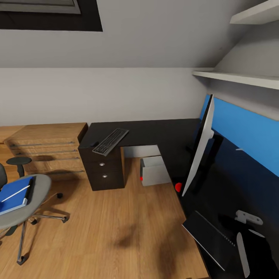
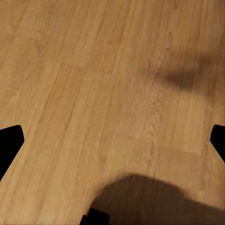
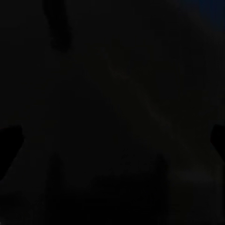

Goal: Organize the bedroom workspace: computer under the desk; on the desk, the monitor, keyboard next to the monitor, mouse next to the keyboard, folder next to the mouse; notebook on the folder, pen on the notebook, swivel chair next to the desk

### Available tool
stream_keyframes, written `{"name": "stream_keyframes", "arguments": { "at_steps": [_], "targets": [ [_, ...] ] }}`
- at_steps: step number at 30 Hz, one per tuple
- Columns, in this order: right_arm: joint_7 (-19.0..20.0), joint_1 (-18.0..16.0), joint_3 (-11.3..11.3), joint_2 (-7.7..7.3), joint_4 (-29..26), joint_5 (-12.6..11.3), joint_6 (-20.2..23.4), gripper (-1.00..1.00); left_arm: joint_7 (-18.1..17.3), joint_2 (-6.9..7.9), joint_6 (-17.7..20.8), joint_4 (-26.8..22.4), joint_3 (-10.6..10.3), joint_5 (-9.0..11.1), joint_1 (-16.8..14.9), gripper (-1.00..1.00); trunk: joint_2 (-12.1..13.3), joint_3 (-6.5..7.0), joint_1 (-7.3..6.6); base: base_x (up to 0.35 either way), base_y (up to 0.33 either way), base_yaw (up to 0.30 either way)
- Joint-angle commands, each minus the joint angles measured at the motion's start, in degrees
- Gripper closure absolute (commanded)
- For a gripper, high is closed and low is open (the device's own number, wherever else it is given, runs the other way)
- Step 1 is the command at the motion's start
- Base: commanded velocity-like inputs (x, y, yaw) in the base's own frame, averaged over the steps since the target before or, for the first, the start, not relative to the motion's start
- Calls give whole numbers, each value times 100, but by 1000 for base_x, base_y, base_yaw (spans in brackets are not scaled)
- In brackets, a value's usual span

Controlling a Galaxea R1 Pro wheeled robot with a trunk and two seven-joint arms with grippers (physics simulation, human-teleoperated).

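Meanwhile, resting on the black desk [image 1: 162, 133]: keyboard [image 1: 110, 141], monitor [image 1: 201, 145]. Lying on the swivel chair [image 1: 37, 201]: folder [image 1: 15, 193]. Both pincers' fingertips spread wide, released.

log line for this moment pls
keyboard on desk | monitor on desk | folder on swivel chair | computer under desk

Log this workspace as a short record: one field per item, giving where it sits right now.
desk: black L-shaped desk along the walls
keyboard: keyboard on the desk's left wing, above the drawer unit
monitor: monitor upright on the desk, seen edge-on
computer: grey computer on the floor under the desk
swivel chair: swivel chair away from the desk, at left
folder: blue folder on the chair seat, pale flat item on top
left gripper: over bare wooden floor
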Motion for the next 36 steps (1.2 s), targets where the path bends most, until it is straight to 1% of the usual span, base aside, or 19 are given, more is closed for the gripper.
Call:
{"name": "stream_keyframes", "arguments": {
  "at_steps": [1,7,13,32,36],
  "targets": [
    [-1,-4,1,-17,41,31,32,-100,-54,1,-13,6,7,56,-4,-100,-3,-5,0,5,-6,0],
    [-13,-9,8,-136,442,27,36,-100,-44,1,-13,6,9,57,-4,-100,-3,-5,0,2,-2,0],
    [-20,-18,9,-206,648,26,37,-100,-36,1,-13,6,9,60,-4,-100,-3,-5,0,0,0,0],
    [-23,-21,11,-220,770,26,45,-100,-34,1,-14,6,9,63,-4,-100,-3,-5,0,0,0,0],
    [-23,-21,15,-220,774,26,46,-100,-34,1,-13,6,9,63,-4,-100,-3,-5,0,-77,61,0]
  ]
}}
